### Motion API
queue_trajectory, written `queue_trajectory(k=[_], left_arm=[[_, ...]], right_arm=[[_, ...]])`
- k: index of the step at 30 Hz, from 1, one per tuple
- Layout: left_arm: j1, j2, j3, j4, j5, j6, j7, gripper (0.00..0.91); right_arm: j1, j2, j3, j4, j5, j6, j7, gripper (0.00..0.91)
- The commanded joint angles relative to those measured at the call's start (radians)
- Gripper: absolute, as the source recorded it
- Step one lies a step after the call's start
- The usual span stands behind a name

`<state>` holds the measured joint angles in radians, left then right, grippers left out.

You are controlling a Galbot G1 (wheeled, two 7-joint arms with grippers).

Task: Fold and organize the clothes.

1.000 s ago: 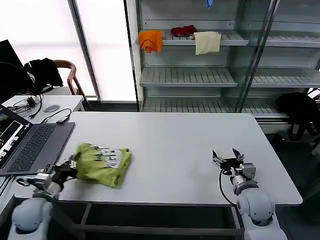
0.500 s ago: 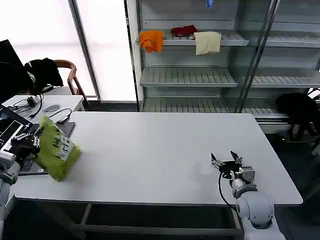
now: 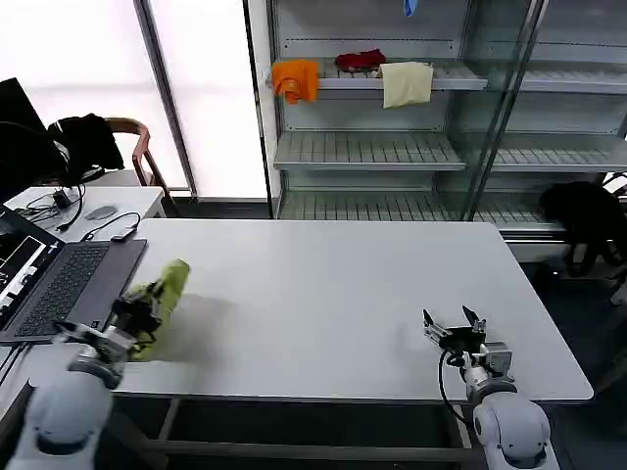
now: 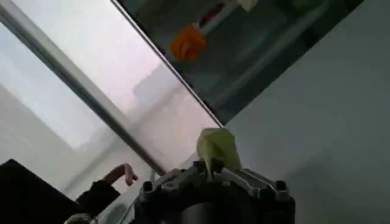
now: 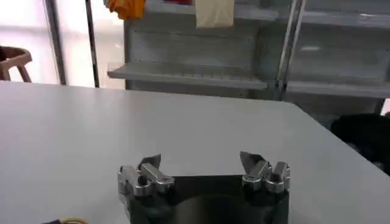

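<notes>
A white tabletop [image 3: 333, 294] fronts grey wire shelves [image 3: 367, 147] holding orange, red and cream cloths. Bright windows [image 3: 211, 88] stand at left, beside a wooden chair [image 3: 137, 147] and a laptop [image 3: 59, 284].

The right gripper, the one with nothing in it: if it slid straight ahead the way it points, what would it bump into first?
Probably nothing on the table. The right gripper, fingers open, points across bare tabletop toward the far edge. Beyond that stand the shelves, though how far off is unclear.

Lime yellow-green T-shirt [image 3: 163, 297], bunched, standing narrow at the table's left edge beside the laptop
</notes>
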<state>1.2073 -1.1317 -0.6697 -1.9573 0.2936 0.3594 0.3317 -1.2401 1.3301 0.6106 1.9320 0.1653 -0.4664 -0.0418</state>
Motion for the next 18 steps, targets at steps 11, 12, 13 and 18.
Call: queue_trajectory(k=[11,12,13,18], left_arm=[[-0.129,-0.303,0.536,0.092,-0.099,0.038,-0.197,0.020],[-0.137,-0.312,0.553,0.110,-0.099,0.024,-0.201,0.030],[-0.143,-0.320,0.570,0.125,-0.099,0.009,-0.212,0.907],[-0.182,-0.381,0.605,0.172,-0.171,-0.143,-0.278,0.907]], right_arm=[[-0.010,0.049,-0.043,0.107,-0.062,-0.054,0.004,0.907],[-0.007,0.050,-0.049,0.110,-0.063,-0.060,0.004,0.907],[-0.005,0.050,-0.050,0.111,-0.064,-0.062,0.004,0.907],[0.000,0.055,-0.069,0.108,-0.062,-0.064,0.003,0.907]])
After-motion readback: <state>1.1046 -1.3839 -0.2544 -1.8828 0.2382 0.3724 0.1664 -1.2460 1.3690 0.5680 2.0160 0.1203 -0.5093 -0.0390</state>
